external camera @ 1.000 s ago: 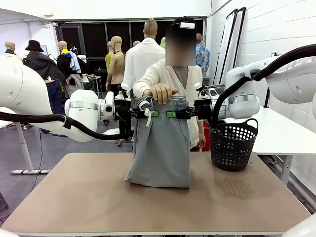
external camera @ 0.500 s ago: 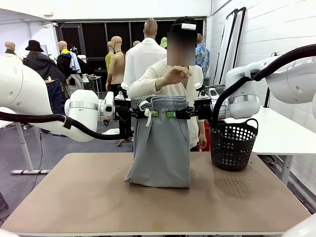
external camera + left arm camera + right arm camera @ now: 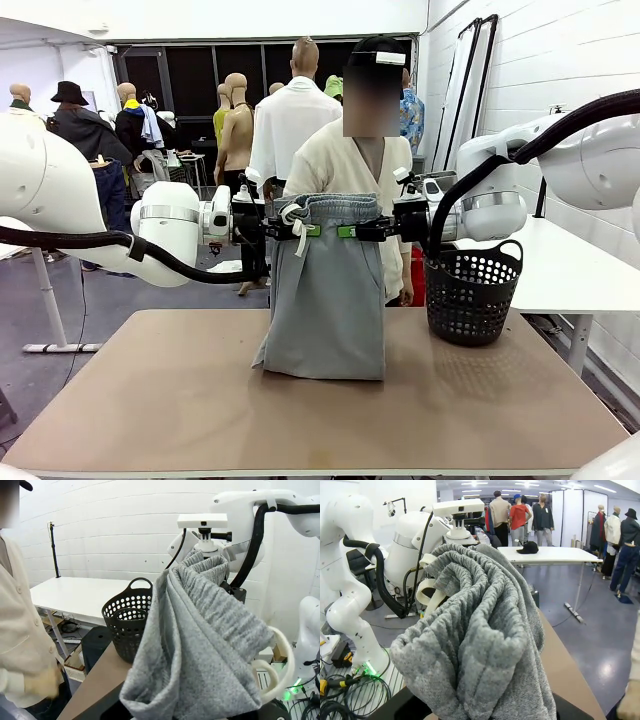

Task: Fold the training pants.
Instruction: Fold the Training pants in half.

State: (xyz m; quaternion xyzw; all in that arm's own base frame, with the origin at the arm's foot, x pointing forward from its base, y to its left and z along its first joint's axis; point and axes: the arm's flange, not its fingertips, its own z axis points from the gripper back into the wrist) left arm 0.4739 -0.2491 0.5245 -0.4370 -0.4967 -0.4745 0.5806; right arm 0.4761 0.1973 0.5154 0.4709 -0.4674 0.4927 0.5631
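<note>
The training pants (image 3: 328, 290) hang upright over the middle of the table (image 3: 200, 400), held at the waistband from two sides. The left gripper (image 3: 310, 230) is clamped on the waistband at 9 o'clock of the garment, just beside the white drawstring (image 3: 296, 222). The right gripper (image 3: 345, 231) is clamped on the waistband at 3 o'clock. The two grippers are at the same height and near each other, so the waistband is bunched between them. The lower end of the pants touches the table and folds a little toward 7 o'clock. In the left wrist view the grey fabric (image 3: 200, 645) falls in thick folds close to the camera. A black basket (image 3: 472, 290) stands on the table at 3 o'clock of the pants, apart from them. A person in a cream cardigan (image 3: 345, 165) stands behind the pants, at 12 o'clock.
</note>
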